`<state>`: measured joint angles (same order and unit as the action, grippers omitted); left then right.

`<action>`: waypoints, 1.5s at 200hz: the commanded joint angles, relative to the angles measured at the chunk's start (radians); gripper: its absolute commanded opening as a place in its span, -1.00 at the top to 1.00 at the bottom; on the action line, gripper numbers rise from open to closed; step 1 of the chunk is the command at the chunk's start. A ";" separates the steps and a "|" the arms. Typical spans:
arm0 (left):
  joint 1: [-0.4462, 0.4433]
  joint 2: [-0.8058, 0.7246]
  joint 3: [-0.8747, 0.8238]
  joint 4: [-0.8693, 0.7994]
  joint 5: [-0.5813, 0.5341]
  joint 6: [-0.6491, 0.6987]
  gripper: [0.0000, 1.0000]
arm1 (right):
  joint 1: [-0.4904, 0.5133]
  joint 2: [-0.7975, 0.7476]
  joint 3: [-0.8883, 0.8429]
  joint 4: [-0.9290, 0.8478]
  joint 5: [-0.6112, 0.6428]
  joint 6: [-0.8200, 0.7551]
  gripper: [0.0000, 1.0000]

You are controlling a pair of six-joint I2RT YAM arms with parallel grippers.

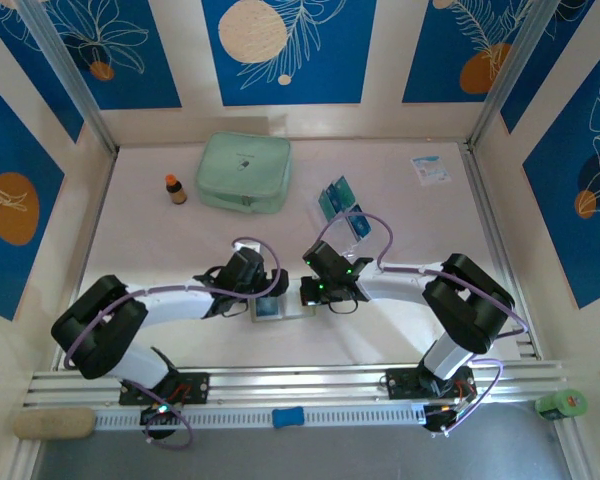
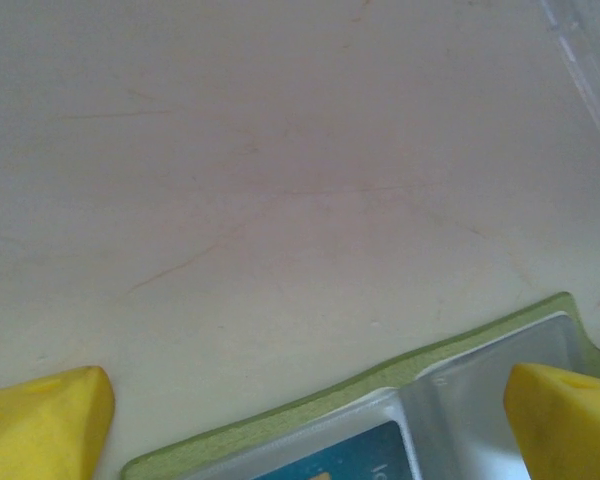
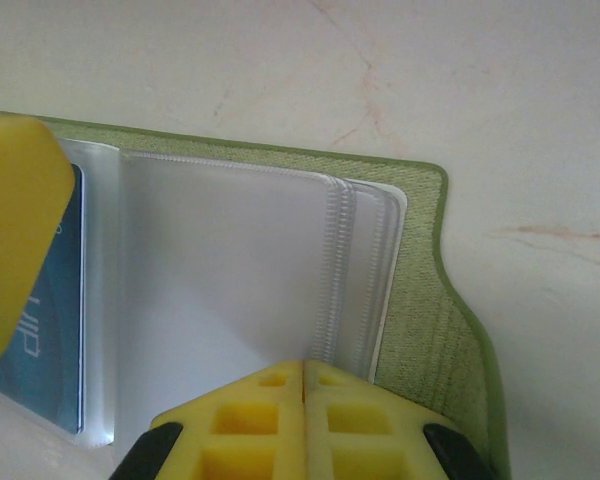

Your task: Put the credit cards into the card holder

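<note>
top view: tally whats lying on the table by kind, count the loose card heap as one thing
mint zip pouch: 1
small bottle: 1
paper packet: 1
credit card heap: 1
card holder: 1
total: 5

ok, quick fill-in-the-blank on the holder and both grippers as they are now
The left gripper is ____ over the card holder edge.
The right gripper is ____ above the clear sleeves.
One sleeve holds a ____ credit card.
Missing words: open; shut; blue.
</note>
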<state>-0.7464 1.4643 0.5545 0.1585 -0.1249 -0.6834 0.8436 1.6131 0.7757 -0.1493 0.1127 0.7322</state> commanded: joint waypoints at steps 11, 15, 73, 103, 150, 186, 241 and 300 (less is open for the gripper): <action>0.011 0.023 0.001 0.036 0.096 0.025 -1.00 | 0.003 0.028 -0.037 -0.082 0.027 0.009 1.00; 0.012 0.024 0.002 0.036 0.100 0.022 -1.00 | 0.003 0.027 -0.037 -0.082 0.027 0.010 1.00; 0.016 -0.002 -0.006 -0.030 0.024 0.011 -1.00 | 0.005 0.019 -0.038 -0.082 0.028 0.010 1.00; 0.016 -0.019 0.001 -0.106 -0.052 0.003 -1.00 | 0.005 0.022 -0.036 -0.082 0.029 0.008 1.00; 0.018 0.002 0.001 -0.088 0.019 0.010 -1.00 | 0.005 0.025 -0.038 -0.079 0.028 0.010 1.00; 0.017 -0.010 -0.003 -0.076 0.082 -0.002 -1.00 | 0.004 0.025 -0.037 -0.079 0.030 0.010 1.00; 0.016 -0.071 -0.013 -0.097 0.126 -0.009 -1.00 | 0.005 0.026 -0.039 -0.076 0.031 0.013 1.00; 0.017 -0.125 -0.024 -0.032 0.196 -0.039 -1.00 | 0.004 0.025 -0.041 -0.076 0.031 0.015 1.00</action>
<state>-0.7349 1.3762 0.5461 0.0891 -0.0002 -0.6899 0.8440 1.6131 0.7757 -0.1490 0.1127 0.7330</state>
